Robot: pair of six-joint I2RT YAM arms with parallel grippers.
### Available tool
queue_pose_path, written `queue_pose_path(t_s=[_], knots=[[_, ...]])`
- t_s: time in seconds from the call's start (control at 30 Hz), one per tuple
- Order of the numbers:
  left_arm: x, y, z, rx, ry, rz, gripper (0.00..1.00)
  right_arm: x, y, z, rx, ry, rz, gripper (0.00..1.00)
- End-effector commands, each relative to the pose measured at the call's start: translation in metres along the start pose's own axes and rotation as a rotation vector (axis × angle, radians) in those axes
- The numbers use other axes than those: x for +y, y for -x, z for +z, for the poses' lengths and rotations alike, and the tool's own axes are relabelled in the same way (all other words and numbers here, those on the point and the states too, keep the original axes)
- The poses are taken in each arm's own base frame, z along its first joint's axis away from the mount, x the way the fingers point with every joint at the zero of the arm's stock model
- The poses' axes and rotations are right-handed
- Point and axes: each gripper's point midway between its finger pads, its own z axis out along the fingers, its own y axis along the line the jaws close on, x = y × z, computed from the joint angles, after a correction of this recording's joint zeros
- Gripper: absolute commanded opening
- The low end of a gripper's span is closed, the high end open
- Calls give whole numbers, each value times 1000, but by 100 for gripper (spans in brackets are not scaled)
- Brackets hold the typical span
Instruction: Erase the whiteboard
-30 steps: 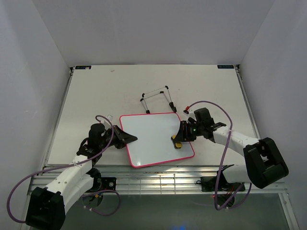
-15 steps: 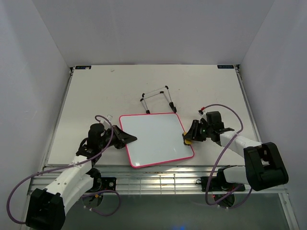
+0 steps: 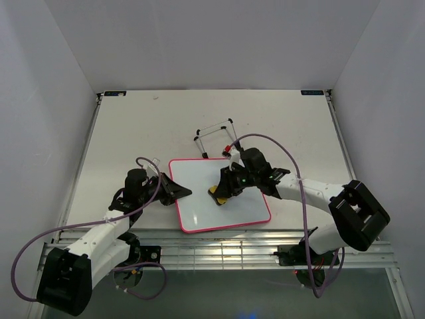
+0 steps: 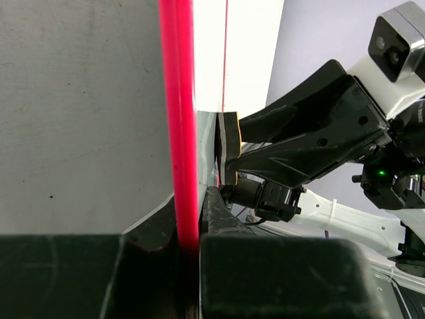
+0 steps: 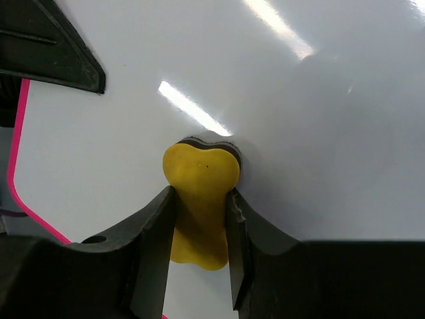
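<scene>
the left gripper (image 3: 175,193) is clamping the left edge of the whiteboard (image 3: 247,210), its fingers closed on the pink frame and steadying it. the whiteboard is tilted up from the table (image 3: 133,126), with the wire stand (image 3: 216,135) just behind its far edge. near the whiteboard's middle, the right gripper (image 3: 222,193) is squeezing the yellow eraser (image 3: 217,197) and pressing it onto the glossy face. no writing is showing anywhere on the white surface in any view, so the wiping is looking nearly or fully done; at most a last pass and letting go are remaining.
</scene>
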Motion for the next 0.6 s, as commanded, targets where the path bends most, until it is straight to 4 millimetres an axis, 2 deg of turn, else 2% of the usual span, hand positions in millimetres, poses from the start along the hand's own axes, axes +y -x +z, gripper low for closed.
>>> queue_pose_path(t_s=[0.0,0.03,0.07,0.13,0.17,0.2,0.27,0.3,0.4,0.47,0.57], knots=[[40,-13,-1,36,142,109,0,-28,-18,-1,55,-80,88,34],[41,-14,-2,38,146,105,0,-38,-19,-5,51,-106,109,34],[40,-14,-3,33,143,113,0,-52,-30,-10,64,-150,143,33],[42,-16,-4,34,150,110,0,-84,-33,-25,36,-244,205,33],[42,-16,-5,32,151,109,0,-97,-53,-35,66,-300,248,33],[41,-15,-6,25,145,115,0,-115,-55,-47,44,-342,298,33],[42,-17,-7,24,147,111,0,-131,-67,-60,37,-389,353,33],[42,-16,-7,19,146,111,0,-145,-80,-71,38,-436,403,33],[40,-15,-8,11,142,111,0,-158,-94,-84,33,-478,455,33],[37,-15,-8,8,134,111,0,-160,-96,-85,37,-482,470,33],[29,-13,-10,3,111,119,0,-164,-86,-92,6,-511,467,33]])
